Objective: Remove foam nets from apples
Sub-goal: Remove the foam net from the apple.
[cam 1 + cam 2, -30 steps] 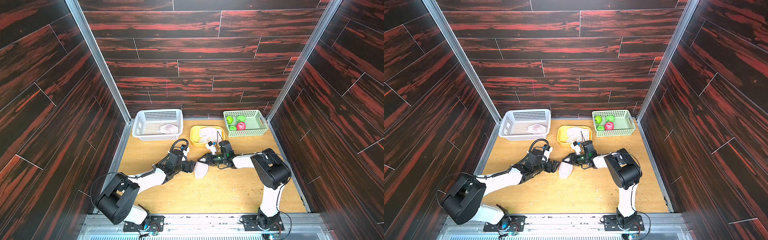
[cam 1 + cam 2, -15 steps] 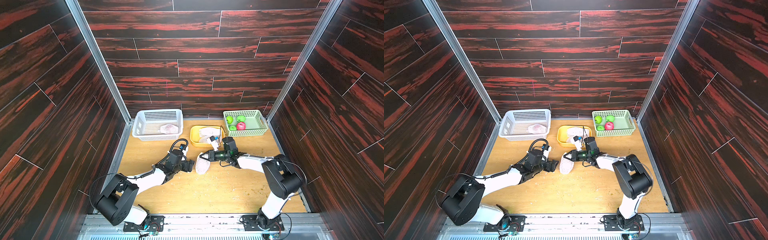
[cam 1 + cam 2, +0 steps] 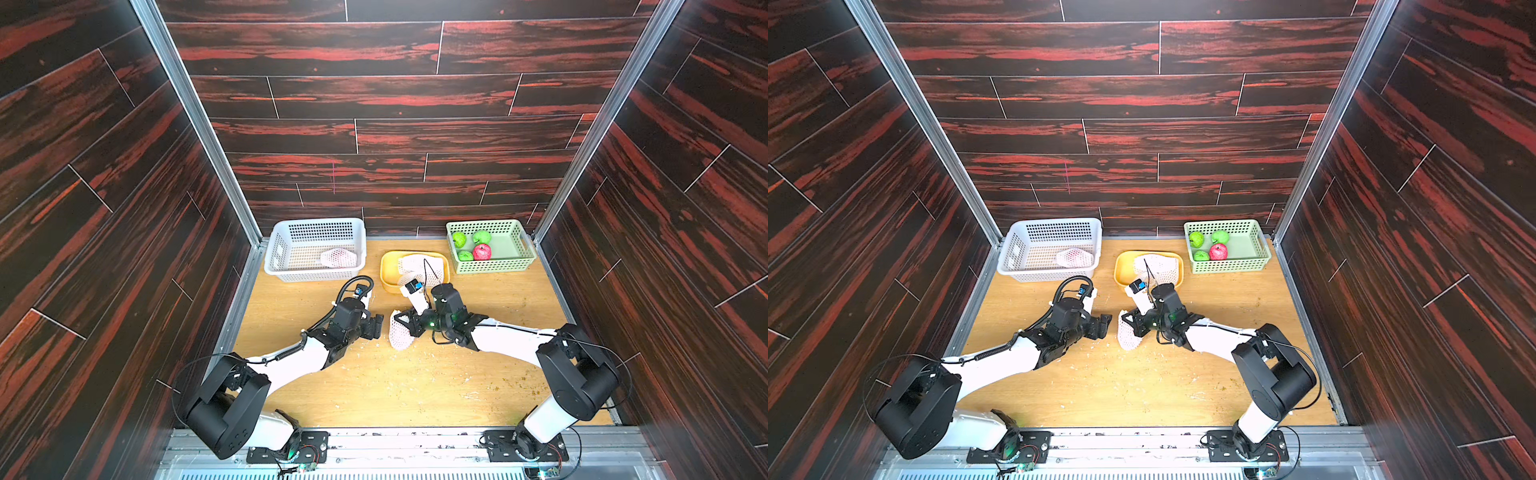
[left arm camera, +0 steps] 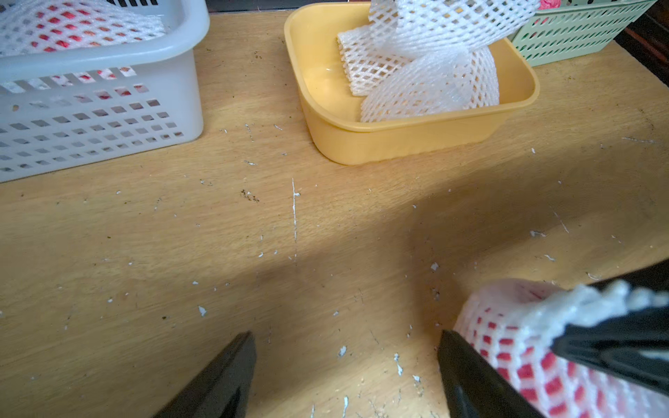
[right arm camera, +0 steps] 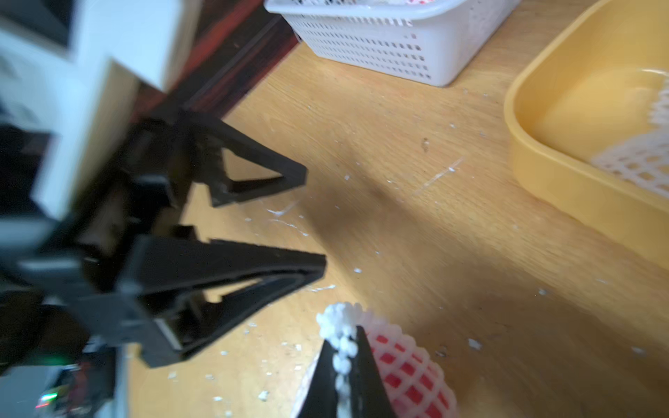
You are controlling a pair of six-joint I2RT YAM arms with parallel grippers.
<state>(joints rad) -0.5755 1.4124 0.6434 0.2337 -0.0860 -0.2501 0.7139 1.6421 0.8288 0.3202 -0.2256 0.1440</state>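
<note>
Foam nets (image 3: pixel 415 264): a loose pile lies in the yellow tray (image 3: pixel 386 272), pulled off and empty. Exact count not readable.

Bare apples: four in the green basket (image 3: pixel 492 268), three green plus one red apple (image 3: pixel 482 252). Four look done.

By my reckoning two are left. First netted apple (image 3: pixel 338 257) lies in the white basket (image 3: pixel 291 253), red showing through the mesh. Second netted apple (image 3: pixel 400 336) is held up off the table (image 3: pixel 374 386) between the two arms, red under its net (image 5: pixel 409 365).

At that second one, the right claw (image 5: pixel 345 338) is pinched tight on the bunched rim of the net. The apple is inside and the net not yet off. Opposite, the left claw (image 4: pixel 346 334) stands apart and empty, just beside the same apple; contact unclear.

Judgement: fifth apple in hand, stripping barely begun. The sixth waits in the white basket.
</note>
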